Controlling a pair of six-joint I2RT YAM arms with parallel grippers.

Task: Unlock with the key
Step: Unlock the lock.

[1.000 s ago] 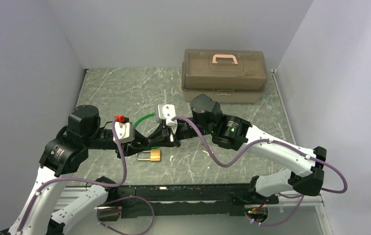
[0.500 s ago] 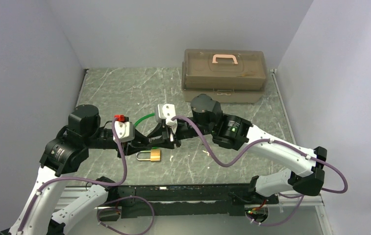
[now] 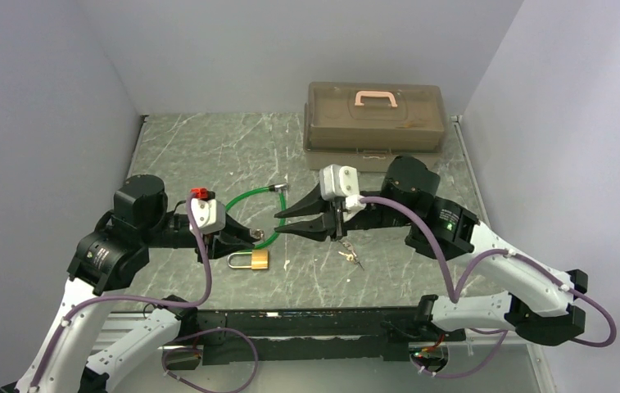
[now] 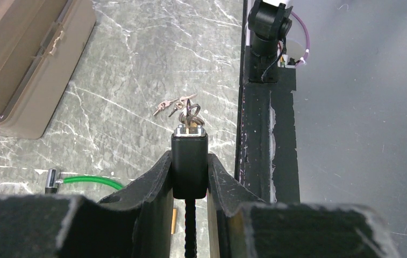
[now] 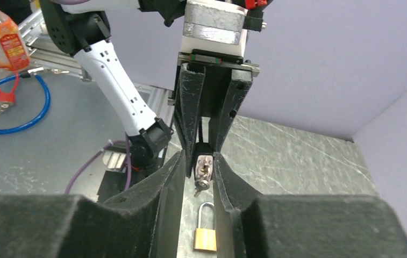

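Several keys (image 3: 347, 255) on table (image 3: 208, 155) (bottle label (image 5: 8, 45) illegible).

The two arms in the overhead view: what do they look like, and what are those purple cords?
Both the left arm and right arm have white shells with chunky black joints. A purple cable loops along each. Each ends in a pale camera block and two tapered black fingers. The right arm shows a green light; the left wrist carries a red tab.

Noted brown toolbox (image 3: 374, 123) with pink handle at back of green marbled table (image 3: 200, 155); brass padlock (image 3: 259, 260) flat near front edge, shackle leftward; off-table, orange bottle (image 5: 1, 37), blue cable loop (image 5: 46, 102).
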